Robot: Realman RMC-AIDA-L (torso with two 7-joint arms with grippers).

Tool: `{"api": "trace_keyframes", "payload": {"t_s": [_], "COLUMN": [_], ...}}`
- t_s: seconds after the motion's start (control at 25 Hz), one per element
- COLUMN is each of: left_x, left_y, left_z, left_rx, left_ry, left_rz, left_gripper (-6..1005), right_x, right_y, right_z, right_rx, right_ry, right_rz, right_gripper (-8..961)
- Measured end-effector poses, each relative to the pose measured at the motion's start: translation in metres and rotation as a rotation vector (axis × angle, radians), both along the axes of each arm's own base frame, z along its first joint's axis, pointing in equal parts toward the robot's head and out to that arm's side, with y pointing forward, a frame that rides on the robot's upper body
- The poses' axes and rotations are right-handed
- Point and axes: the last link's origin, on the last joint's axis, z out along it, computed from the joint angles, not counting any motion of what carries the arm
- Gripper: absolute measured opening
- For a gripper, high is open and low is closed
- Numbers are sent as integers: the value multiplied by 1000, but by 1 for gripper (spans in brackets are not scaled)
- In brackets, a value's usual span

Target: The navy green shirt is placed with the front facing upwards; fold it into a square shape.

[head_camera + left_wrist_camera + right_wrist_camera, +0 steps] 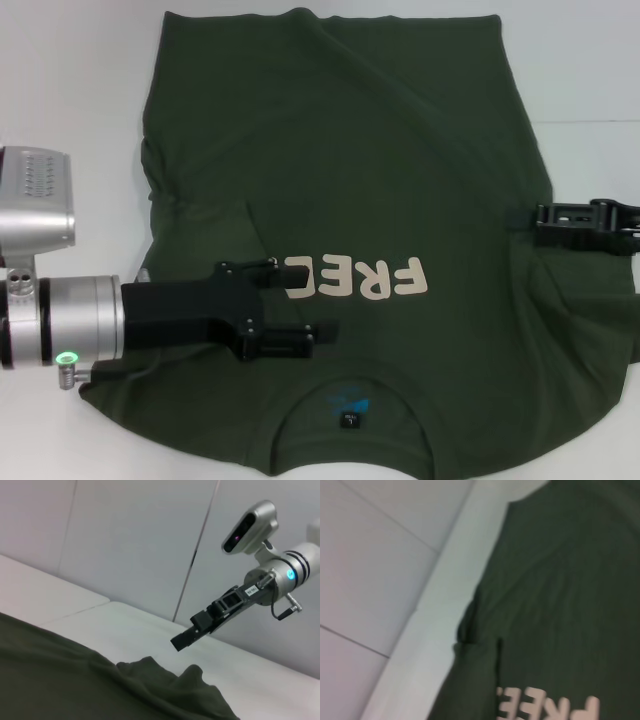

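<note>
- We find the left gripper [305, 305] over the chest of the navy green shirt [400, 170], fingers apart, nothing between them, beside the "FREE" lettering [360, 278].
- We find the right gripper [548, 222] at the shirt's right edge; we cannot tell its finger state.
- The shirt lies spread front-up on the white table [70, 80], neck label [348, 410] nearest us.

Silver left arm [70, 320] with a green light ring carries a black tool [290, 305].
</note>
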Motion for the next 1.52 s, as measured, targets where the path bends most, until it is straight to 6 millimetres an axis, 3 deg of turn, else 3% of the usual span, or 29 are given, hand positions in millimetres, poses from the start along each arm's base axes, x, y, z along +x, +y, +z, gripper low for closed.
{"api": "trace_keyframes", "payload": {"t_s": [0.32, 0.84, 1.12, 1.52], "left_x": [-1, -3, -3, -4], "left_y": [0, 0, 1, 2], "left_z": [1, 0, 0, 1], "left_rx": [9, 11, 10, 19], "left_ry": [-10, -4, -1, 8], "left_rz": [12, 24, 20, 23], "left_gripper": [859, 858, 858, 859], "right_x": [33, 97, 108, 110], "right_y": [-15, -71, -80, -66], "right_z": [22, 45, 43, 22], "right_rx": [39, 182, 218, 234], "right_ry": [-10, 33, 21, -2], "right_rz": [-162, -364, -378, -385], "right_gripper": [853, 854, 853, 852]}}
